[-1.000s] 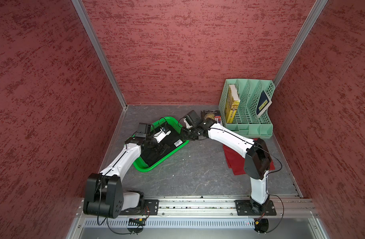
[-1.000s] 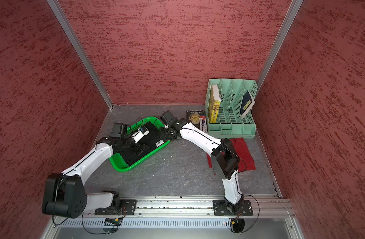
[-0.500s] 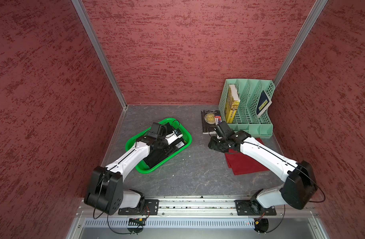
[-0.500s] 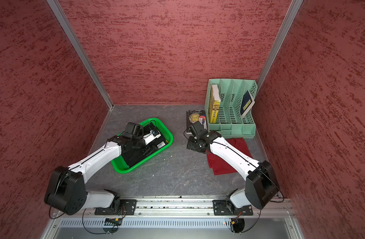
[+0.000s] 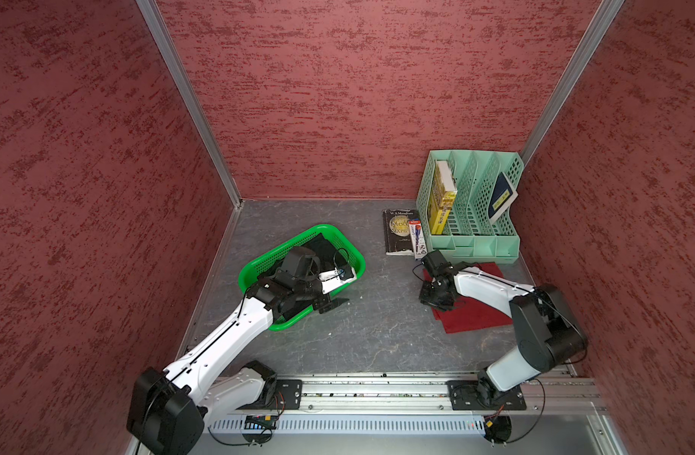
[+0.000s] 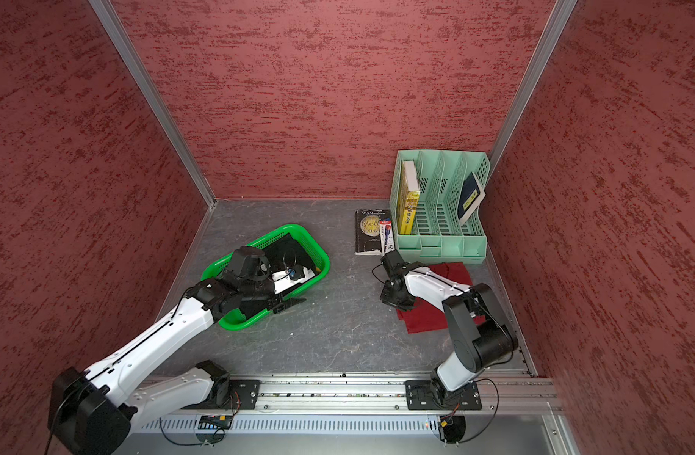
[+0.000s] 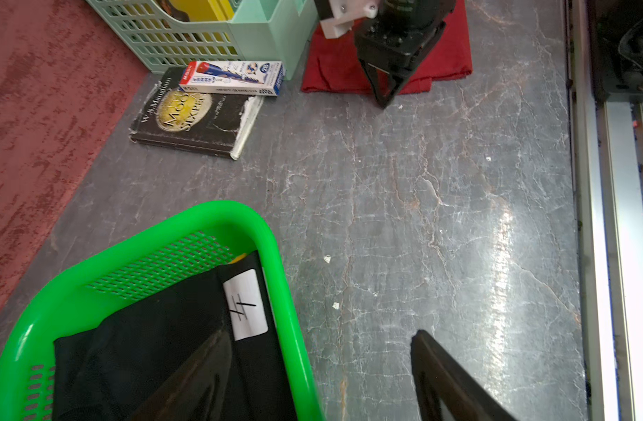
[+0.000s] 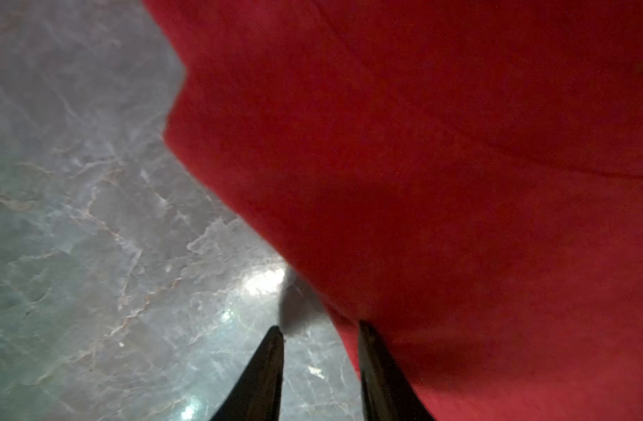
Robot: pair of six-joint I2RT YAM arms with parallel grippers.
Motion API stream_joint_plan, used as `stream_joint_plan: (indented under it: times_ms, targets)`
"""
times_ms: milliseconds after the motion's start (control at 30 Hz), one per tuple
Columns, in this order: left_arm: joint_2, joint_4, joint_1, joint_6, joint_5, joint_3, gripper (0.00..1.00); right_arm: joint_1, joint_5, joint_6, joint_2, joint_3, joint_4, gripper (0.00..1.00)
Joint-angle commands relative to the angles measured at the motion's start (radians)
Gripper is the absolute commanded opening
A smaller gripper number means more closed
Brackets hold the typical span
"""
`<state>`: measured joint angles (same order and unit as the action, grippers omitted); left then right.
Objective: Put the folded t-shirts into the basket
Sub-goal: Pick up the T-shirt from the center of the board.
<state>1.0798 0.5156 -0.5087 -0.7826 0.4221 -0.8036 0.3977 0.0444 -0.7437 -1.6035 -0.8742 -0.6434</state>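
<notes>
Red shirt [image 8: 422,182] edge at right gripper [image 8: 319,325], jaws narrowly apart, nothing pinched; shallow bite could unfold it. Left gripper [image 7: 320,331] spread, empty.

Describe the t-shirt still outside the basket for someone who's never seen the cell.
Find the mint-green file organizer in the far right corner. Flat on the grey tabletop just in front of it lies the dark red folded t-shirt. It is the only cloth outside the green basket; the labelled black t-shirt lies inside.

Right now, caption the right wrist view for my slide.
Right gripper, jaws parted, at the edge of the dark red folded t-shirt on the grey marbled table.
</notes>
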Motion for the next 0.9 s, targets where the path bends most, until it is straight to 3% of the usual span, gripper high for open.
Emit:
stream_joint_plan:
  times_ms: [0,167,333,367,467,667,867]
  targets:
    - [0.021,-0.016,-0.053,-0.025,-0.055,0.016,0.80,-0.003,0.102,-0.008,-0.057,0.070,-0.003,0.35]
    - [0.068,-0.021,-0.125,-0.024,-0.096,-0.004,0.79,0.030,0.268,-0.030,0.102,0.204,0.027,0.34]
    - [0.078,-0.019,-0.134,-0.021,-0.090,-0.003,0.79,0.134,0.452,0.025,0.288,0.180,0.026,0.35]
    - [0.078,-0.020,-0.134,-0.021,-0.090,0.000,0.79,0.132,0.447,0.031,0.314,0.156,0.013,0.36]
    - [0.084,-0.014,-0.126,-0.011,-0.080,0.008,0.79,0.118,0.269,0.025,0.351,0.070,-0.041,0.37]
    - [0.085,-0.040,-0.122,0.001,-0.114,0.053,0.80,0.080,0.032,-0.040,0.196,-0.032,-0.042,0.35]
    - [0.091,-0.040,-0.133,0.003,-0.111,0.072,0.81,0.080,0.021,-0.036,0.074,-0.001,-0.005,0.34]
